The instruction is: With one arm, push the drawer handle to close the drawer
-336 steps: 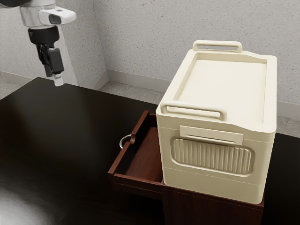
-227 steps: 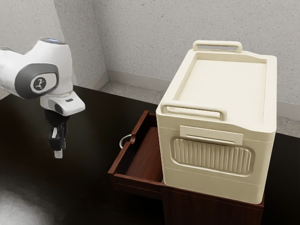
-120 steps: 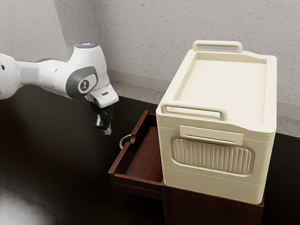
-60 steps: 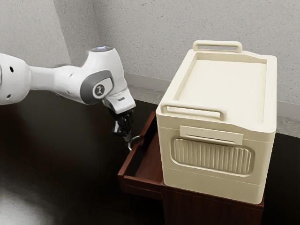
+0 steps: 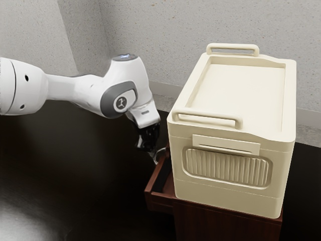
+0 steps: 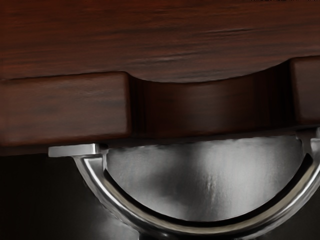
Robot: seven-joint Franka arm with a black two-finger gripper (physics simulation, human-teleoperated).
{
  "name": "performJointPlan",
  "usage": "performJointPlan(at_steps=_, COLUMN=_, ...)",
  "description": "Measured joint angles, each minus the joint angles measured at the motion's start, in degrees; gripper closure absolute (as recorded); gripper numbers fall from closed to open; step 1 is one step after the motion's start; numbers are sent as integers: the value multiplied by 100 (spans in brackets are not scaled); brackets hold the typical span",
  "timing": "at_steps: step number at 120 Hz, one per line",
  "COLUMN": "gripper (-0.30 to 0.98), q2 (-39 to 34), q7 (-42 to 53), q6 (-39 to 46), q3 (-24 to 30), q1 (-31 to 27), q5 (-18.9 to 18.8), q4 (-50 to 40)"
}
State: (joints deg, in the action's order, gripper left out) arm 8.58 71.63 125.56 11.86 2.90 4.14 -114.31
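Handle (image 6: 205,231) on partly open drawer (image 5: 160,201): curved metal, likely stiff, slippery | push mid-curve squarely | pincer (image 5: 152,152) beside drawer front; apart or together, cannot tell

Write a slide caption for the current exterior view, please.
Pincer at the metal handle of a partly open drawer.

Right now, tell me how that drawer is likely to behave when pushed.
The drawer probably slides rather than tips, being seated in the cabinet. Its thick wooden walls look unlikely to flex. The curved metal handle looks smooth, so contact may slip.
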Motion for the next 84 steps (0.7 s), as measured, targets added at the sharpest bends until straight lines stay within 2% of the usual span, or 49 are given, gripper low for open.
performJointPlan(at_steps=84, gripper=79, q2=520, q7=-174, q6=26, q3=71, q1=644, q5=-15, q4=725)
